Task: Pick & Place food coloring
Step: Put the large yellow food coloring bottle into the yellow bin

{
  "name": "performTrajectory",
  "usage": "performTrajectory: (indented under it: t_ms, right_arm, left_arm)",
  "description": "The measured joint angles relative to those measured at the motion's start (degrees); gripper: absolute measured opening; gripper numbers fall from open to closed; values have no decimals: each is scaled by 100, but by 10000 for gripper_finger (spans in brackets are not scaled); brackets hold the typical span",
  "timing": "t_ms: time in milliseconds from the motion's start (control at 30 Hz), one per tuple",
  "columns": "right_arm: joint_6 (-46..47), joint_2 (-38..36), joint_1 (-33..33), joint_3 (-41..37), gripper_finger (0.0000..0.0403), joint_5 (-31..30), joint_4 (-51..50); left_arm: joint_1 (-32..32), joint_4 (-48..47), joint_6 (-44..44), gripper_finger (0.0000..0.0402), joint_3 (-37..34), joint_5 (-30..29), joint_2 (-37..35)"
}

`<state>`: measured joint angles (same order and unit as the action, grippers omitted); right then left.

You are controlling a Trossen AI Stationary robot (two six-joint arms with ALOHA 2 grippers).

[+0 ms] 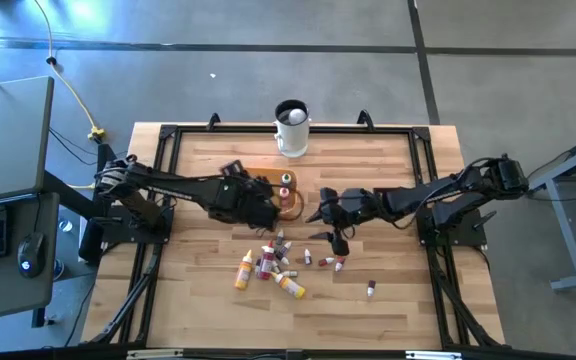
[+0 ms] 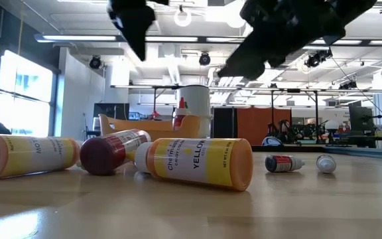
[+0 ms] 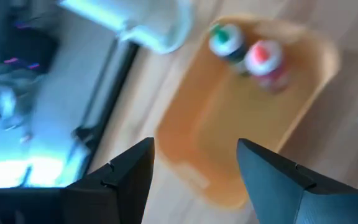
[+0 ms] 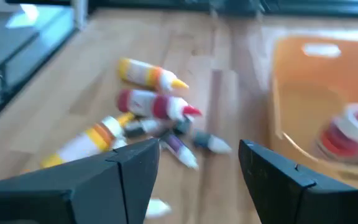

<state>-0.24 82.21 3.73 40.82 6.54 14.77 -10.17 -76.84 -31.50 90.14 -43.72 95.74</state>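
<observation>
Little food coloring bottles [image 1: 268, 266] lie on their sides in a messy heap near the front of the wooden table [image 1: 198, 310]. In the low view, a big yellow bottle [image 2: 197, 161] lies closest, with a dark red one [image 2: 110, 150] and another yellow one [image 2: 25, 155] beside it. A few tiny bottles [image 1: 328, 262] lie scattered nearby, and one [image 1: 371, 290] lies apart.

Just behind the heap, both arms hang over the table. The left claw [image 1: 268, 212] is open and holds nothing. The right claw [image 1: 326, 212] is open and empty too.

Between the claws sits the orange bowl [image 1: 280, 205]. Two bottles [image 3: 247, 55] stand up inside it, one with a green cap and one with a red cap.

Farther back, a white mug [image 1: 291, 128] stands at the table's far edge.
</observation>
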Motion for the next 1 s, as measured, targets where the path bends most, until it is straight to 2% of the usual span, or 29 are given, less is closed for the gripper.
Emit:
performTrajectory:
  t_ms: [133, 233, 367, 500, 567, 633, 733, 867, 1000]
  right_arm:
    - [18, 2, 303, 226, 215, -87, 72]
    - [18, 92, 535, 476, 215, -483, 62]
    - [21, 576, 729, 934, 215, -638, -270]
    - [164, 1289, 799, 1520, 215, -631, -699]
    - [230, 1651, 797, 1870, 215, -637, -1059]
    - [192, 1949, 795, 2212, 215, -631, -1553]
    - [141, 2275, 795, 2669, 215, -623, -2150]
    - [141, 2458, 797, 3013, 215, -603, -2685]
    - [139, 2448, 795, 3087, 215, -600, -2868]
  left_arm:
    - [-300, -1290, -1083, 225, 29, -216, -4]
    - [-517, -1200, -1457, 225, -129, -150, -82]
    - [-846, -1332, -1683, 225, -347, 313, -228]
    - [-1194, -1106, -2437, 225, -731, 784, -392]
    - [-1347, -964, -2955, 225, -924, 1329, -446]
    - [-1437, -654, -3468, 225, -1090, 1920, -450]
    - [-1511, 283, -3651, 225, -1517, 2419, -436]
    - [-1539, 1806, -3628, 225, -2179, 2604, -441]
    - [-1467, 2914, -3665, 225, -2726, 2902, -436]
